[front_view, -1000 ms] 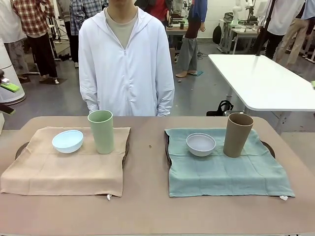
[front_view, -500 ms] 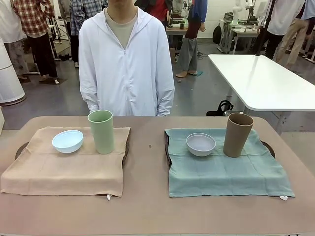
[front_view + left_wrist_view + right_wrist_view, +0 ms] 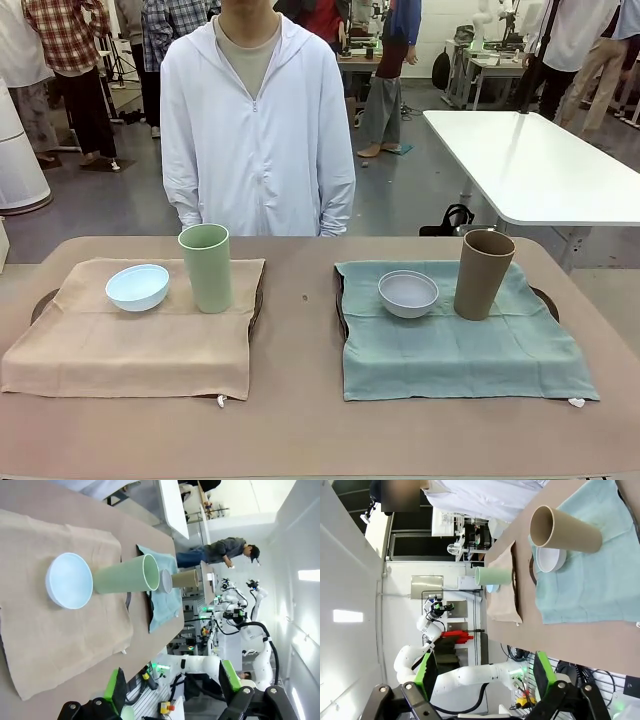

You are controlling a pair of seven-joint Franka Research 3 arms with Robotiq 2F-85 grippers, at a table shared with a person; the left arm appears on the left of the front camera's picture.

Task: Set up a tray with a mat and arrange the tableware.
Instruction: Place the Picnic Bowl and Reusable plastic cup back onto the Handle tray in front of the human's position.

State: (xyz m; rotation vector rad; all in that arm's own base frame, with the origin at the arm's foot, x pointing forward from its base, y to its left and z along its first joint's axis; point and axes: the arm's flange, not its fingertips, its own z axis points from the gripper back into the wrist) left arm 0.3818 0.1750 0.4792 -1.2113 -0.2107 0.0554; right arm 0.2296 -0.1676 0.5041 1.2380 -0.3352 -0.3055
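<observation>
In the front view a beige mat (image 3: pixel 130 345) covers the left tray (image 3: pixel 42 302). On it stand a pale blue bowl (image 3: pixel 137 287) and a light green cup (image 3: pixel 206 267). A teal mat (image 3: pixel 460 350) lies over the right tray (image 3: pixel 546 298), carrying a greyish-white bowl (image 3: pixel 407 293) and a brown cup (image 3: pixel 483 274). My left gripper (image 3: pixel 172 692) hangs open and empty, well back from the blue bowl (image 3: pixel 69 580) and green cup (image 3: pixel 125 574). My right gripper (image 3: pixel 485 675) is also open and empty, far from the brown cup (image 3: pixel 565 530) and white bowl (image 3: pixel 551 559).
A person in a white hooded jacket (image 3: pixel 255 130) stands at the far edge of the table, arms down at the sides. Bare brown tabletop (image 3: pixel 300 330) runs between the two trays and along the near edge. A white table (image 3: pixel 530 165) stands behind on the right.
A piece of my left arm that showed at the front view's left edge one second ago has gone out of the picture. The tableware and the person have not moved.
</observation>
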